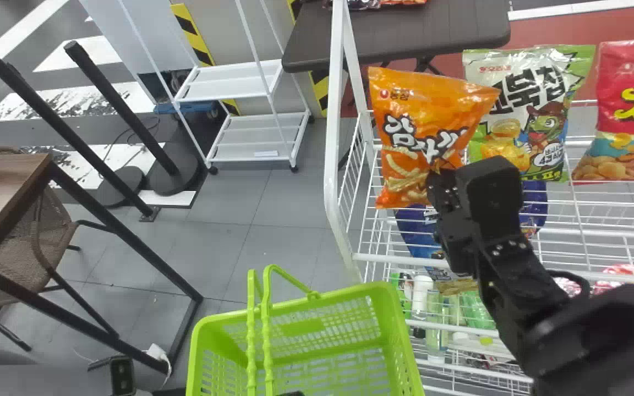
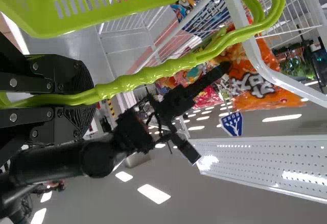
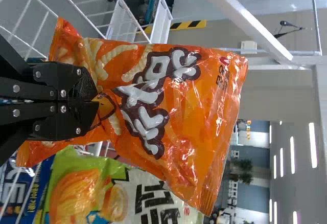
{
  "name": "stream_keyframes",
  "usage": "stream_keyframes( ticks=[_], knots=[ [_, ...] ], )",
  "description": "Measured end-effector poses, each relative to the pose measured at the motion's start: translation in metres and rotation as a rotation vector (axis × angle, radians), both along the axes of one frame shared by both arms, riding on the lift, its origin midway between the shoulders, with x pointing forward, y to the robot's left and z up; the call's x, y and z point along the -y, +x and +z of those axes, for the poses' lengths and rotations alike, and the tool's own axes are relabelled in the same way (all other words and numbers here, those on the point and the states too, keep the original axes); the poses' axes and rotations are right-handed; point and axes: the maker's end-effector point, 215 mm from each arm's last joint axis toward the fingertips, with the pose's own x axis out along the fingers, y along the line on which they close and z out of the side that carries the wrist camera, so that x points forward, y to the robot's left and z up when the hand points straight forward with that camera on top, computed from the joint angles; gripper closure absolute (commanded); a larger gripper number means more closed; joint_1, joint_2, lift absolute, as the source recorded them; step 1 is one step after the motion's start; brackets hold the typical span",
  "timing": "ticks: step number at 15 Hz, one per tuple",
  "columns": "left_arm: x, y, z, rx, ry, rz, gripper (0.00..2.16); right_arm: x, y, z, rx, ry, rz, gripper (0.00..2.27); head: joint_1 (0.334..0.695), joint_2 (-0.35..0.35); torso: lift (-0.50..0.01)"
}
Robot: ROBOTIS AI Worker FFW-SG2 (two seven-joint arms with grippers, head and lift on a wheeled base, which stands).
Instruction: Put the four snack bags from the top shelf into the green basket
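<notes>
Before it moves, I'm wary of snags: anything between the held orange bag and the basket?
Yes: the shelf's white frame lies between the orange bag in the right gripper and the green basket, whose handles rise over its opening.

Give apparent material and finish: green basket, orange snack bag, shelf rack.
Green basket: moulded plastic, semi-gloss; thin slotted walls, one even colour, soft highlights on the handles.
Orange snack bag: glossy printed film; creases, sharp glare, crimped end. Foil lining possible, can't tell.
Shelf rack: likely metal wire and tube, smooth white coating.
</notes>
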Motion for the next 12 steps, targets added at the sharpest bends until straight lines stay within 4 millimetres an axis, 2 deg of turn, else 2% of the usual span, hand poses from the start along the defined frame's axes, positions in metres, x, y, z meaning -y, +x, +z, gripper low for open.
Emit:
stream_keyframes(
  ticks=[3,7,9,12],
  knots=[
    [-0.001,0.01,0.005,0.002,-0.01,0.004,2.15,0.023,-0.039,0.004,-0.08,-0.005,-0.019,2.25,0.695,0.35,-0.001],
    [-0.001,0.019,0.007,-0.002,-0.013,0.004,2.15,0.04,-0.092,-0.018,-0.219,-0.056,0.016,2.25,0.695,0.35,-0.001],
    [0.001,0.021,0.007,0.001,-0.011,0.0,2.15,0.037,-0.117,-0.02,-0.255,-0.061,0.057,2.25,0.695,0.35,-0.001],
    [0.003,0.023,0.005,-0.001,-0.006,-0.006,2.15,0.017,-0.15,-0.013,-0.287,-0.051,0.136,2.25,0.695,0.35,-0.001]
  ],
)
